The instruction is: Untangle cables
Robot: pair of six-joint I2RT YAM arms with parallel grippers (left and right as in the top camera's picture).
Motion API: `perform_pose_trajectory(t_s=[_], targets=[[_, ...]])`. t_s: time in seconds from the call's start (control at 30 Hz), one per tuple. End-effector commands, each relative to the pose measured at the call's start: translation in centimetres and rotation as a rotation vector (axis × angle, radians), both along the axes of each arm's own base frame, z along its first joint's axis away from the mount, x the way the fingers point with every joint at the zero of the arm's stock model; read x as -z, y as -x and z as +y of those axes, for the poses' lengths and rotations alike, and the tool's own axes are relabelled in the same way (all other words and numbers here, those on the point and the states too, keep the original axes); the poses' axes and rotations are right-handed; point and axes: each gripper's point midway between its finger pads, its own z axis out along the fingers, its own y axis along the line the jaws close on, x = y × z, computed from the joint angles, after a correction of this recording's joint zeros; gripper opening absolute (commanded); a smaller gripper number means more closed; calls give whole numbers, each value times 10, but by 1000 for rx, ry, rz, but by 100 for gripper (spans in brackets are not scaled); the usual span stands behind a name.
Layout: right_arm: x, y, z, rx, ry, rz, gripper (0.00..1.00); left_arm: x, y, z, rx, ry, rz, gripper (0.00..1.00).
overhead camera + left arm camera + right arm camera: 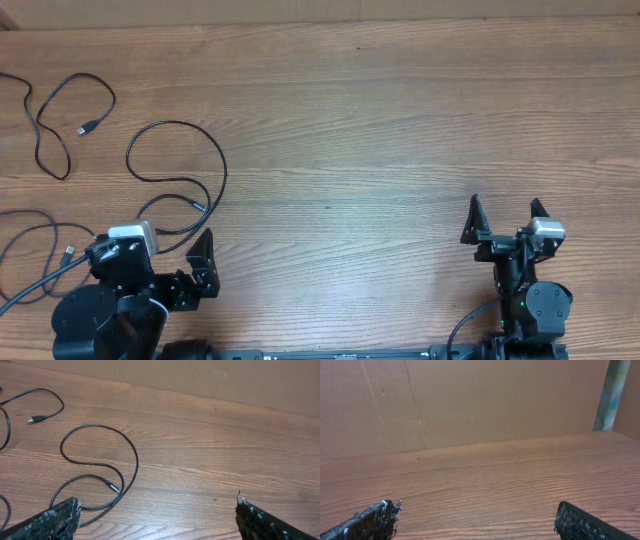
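Three thin black cables lie apart on the left of the wooden table (380, 130). One with a USB plug (88, 127) is at the far left back. A second forms a wide loop (224, 172). A third with a small plug (68, 250) trails off the left edge. My left gripper (170, 240) is open and empty just in front of the loop. In the left wrist view the loop (137, 462) runs past the left finger, and the gripper (157, 510) holds nothing. My right gripper (505, 212) is open and empty at the front right, far from the cables; its wrist view (477, 515) shows bare wood and the cardboard wall behind it.
A brown cardboard wall (470, 400) stands along the table's far edge. The thicker black arm cables (465, 325) sit at the front by the right arm's base.
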Motion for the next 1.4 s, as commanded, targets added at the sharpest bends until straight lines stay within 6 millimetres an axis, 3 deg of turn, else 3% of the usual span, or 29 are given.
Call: perform_pose_trajectory(t_s=[0.0,0.13,0.37,0.63,0.93,1.2,1.37], targets=[[2,0,0,-1,8,-5,100,6,3,0,4,-8,22,100],[2,0,0,-1,8,-4,100,17,12,-1,5,-5,65,100],[2,0,0,-1,8,-4,100,-18,33,-2,3,-22,-194,100],[2,0,0,-1,8,-4,100,3,48,-3,3,-28,-284,100],[2,0,0,-1,8,-4,100,-17,41,-3,3,-35,-392,100],[2,0,0,-1,8,-5,100,-4,23,-24,137,3,-402,100],[2,0,0,-1,8,-5,100,18,-4,-26,148,3,-411,100]])
